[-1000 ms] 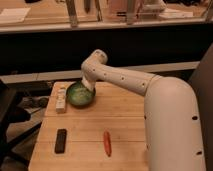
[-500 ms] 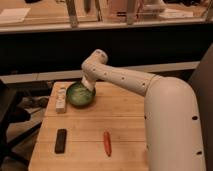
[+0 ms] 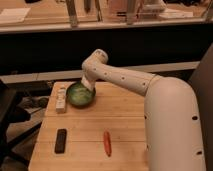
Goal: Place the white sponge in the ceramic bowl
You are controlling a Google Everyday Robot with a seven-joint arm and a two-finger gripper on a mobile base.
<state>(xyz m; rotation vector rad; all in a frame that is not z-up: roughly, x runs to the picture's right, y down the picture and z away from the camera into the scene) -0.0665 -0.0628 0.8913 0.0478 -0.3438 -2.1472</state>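
Observation:
The green ceramic bowl (image 3: pixel 79 95) sits at the back left of the wooden table (image 3: pixel 125 127). My white arm reaches in from the right, and the gripper (image 3: pixel 88 86) hangs low over the bowl's far right rim, covering part of it. A white oblong thing (image 3: pixel 61 99) lies flat just left of the bowl, touching or almost touching it. I cannot tell whether that is the white sponge. The wrist hides whatever is under the gripper.
An orange carrot (image 3: pixel 106 143) lies near the table's front middle. A black oblong object (image 3: pixel 60 140) lies at the front left. A dark chair (image 3: pixel 10 120) stands left of the table, and a counter (image 3: pixel 100 20) runs behind it.

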